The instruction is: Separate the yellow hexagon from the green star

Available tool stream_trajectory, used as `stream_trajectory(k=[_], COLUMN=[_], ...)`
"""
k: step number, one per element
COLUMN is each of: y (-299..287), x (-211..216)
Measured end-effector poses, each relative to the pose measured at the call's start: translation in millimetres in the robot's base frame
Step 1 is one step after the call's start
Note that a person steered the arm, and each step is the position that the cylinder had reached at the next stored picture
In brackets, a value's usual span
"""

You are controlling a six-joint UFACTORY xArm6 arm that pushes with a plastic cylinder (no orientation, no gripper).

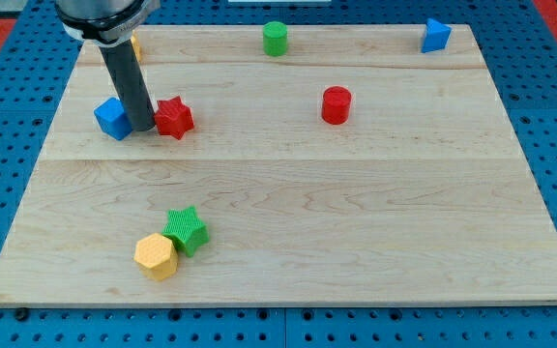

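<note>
The yellow hexagon [155, 256] lies near the view's bottom left of the wooden board [356, 222]. The green star [187, 229] touches it on its upper right side. My tip [143, 127] stands far above them in the view, at the board's upper left, between a blue cube [113, 118] on its left and a red star [174, 118] on its right, close to both. The rod rises from there toward the view's top.
A green cylinder [276, 38] stands at the top middle, a blue block [435, 36] at the top right corner, a red cylinder [337, 104] right of centre. A yellow-orange block [134, 45] is partly hidden behind the rod at the top left.
</note>
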State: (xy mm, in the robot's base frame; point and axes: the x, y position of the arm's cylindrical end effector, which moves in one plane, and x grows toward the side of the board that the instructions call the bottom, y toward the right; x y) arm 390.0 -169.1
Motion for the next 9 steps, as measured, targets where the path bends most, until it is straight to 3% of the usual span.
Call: stream_trajectory(k=[1, 3, 5, 8, 9], y=[3, 22, 32, 171, 204], x=[5, 117, 147, 166, 193])
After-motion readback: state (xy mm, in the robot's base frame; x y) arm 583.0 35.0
